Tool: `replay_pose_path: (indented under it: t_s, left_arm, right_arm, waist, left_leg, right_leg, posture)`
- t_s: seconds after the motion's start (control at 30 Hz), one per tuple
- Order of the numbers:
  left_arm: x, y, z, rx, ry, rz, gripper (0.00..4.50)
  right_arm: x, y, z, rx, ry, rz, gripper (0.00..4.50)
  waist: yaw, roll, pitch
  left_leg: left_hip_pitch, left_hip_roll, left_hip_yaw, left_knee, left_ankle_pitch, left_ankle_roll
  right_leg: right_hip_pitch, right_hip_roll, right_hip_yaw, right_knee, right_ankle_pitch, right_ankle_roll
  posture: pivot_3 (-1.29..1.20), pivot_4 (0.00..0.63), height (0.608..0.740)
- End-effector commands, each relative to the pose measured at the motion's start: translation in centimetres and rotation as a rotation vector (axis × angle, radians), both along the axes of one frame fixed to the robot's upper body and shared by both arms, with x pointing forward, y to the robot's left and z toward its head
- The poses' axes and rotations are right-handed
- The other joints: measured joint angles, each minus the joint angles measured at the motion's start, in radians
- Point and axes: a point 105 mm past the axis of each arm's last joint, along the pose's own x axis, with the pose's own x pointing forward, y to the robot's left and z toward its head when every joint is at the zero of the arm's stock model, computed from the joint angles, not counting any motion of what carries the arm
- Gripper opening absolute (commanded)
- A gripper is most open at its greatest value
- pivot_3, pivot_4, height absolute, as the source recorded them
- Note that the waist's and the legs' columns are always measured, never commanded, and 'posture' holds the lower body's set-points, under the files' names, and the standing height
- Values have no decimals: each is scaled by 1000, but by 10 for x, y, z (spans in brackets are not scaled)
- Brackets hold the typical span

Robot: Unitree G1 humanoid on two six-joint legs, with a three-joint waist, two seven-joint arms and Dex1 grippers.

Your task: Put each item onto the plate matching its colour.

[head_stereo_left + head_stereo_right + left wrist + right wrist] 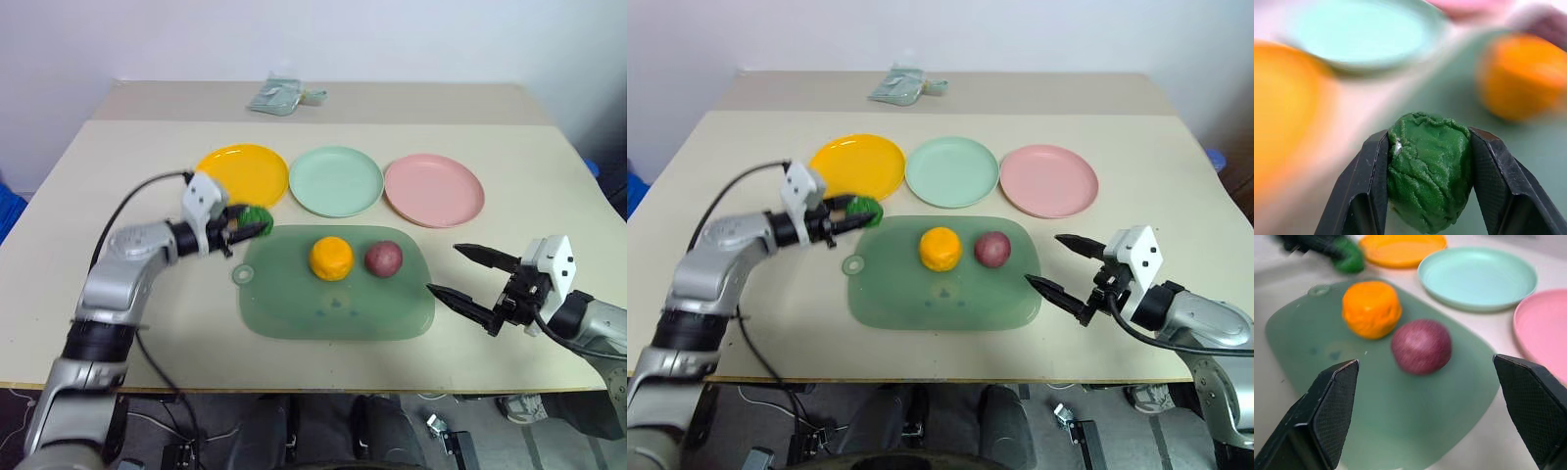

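Pinching the bumpy green lump (pixel 1429 169) in the left gripper (pixel 238 227), just left of the green tray (pixel 294 313) (near the yellow plate (pixel 243 173)). Sitting on the tray: orange ball (pixel 331 258), red ball (pixel 383 258). Hovering just right, fingers spread wide: right gripper (pixel 472 281).

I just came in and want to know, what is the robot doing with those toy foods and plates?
It is sorting toy foods onto plates of the same colour. Its left tool is shut on the bumpy green lump, near the corner of the green tray. The orange ball and the red ball sit on the tray. The right tool hangs open beside the tray. The yellow plate, mint plate and pink plate hold nothing yet.
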Motion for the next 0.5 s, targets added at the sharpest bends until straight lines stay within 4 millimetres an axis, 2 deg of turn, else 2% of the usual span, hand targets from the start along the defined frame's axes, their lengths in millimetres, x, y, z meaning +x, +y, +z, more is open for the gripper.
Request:
replay_pose_path:
  t_s: [0.03,0.07,0.17,0.3,0.4,0.47,0.5]
  left_arm:
    - [37,-29,19,-29,-74,31,1942]
    - [49,-46,22,-37,-76,25,1942]
    - [70,-76,21,-30,-63,28,1942]
    - [79,-102,14,-26,-32,24,1942]
    - [78,-113,15,-59,-27,-8,3187]
    - [78,-113,19,-74,-39,-21,4144]
    - [75,-110,24,-85,-69,-48,4452]
  right_arm:
    - [5,8,10,22,-61,20,4500]
    - [7,11,11,26,-66,26,4500]
    - [10,19,11,37,-76,38,4500]
    - [11,27,12,52,-91,39,4500]
    - [9,28,13,60,-102,10,4500]
    - [7,27,13,61,-101,-4,4500]
    - [5,24,12,58,-98,-16,4500]
  waist:
    - [11,-1,0]
    - [13,-1,0]
    - [9,-2,0]
    - [-3,-4,1]
    - [-6,-5,2]
    - [-6,-5,2]
    - [-4,-5,2]
  left_leg:
    - [0,-1,0,0,0,1]
    - [0,-1,-1,1,0,1]
    - [-1,-2,0,1,-1,4]
    - [-1,-3,3,0,-3,6]
    - [-1,-1,3,-1,-3,5]
    - [-2,-1,4,-1,-2,5]
    - [-2,-1,4,0,-2,5]
  right_leg:
    - [2,0,0,0,0,1]
    - [2,0,-1,-1,0,1]
    - [3,0,-1,-2,1,2]
    - [2,0,-1,-3,0,5]
    - [0,0,-1,-2,0,6]
    - [0,0,-1,-2,0,6]
    - [0,0,-1,-2,0,6]
  posture:
    - [0,150,740]
    - [0,150,740]
    - [0,150,740]
    - [0,150,740]
    - [0,150,740]
    - [0,150,740]
    - [0,150,740]
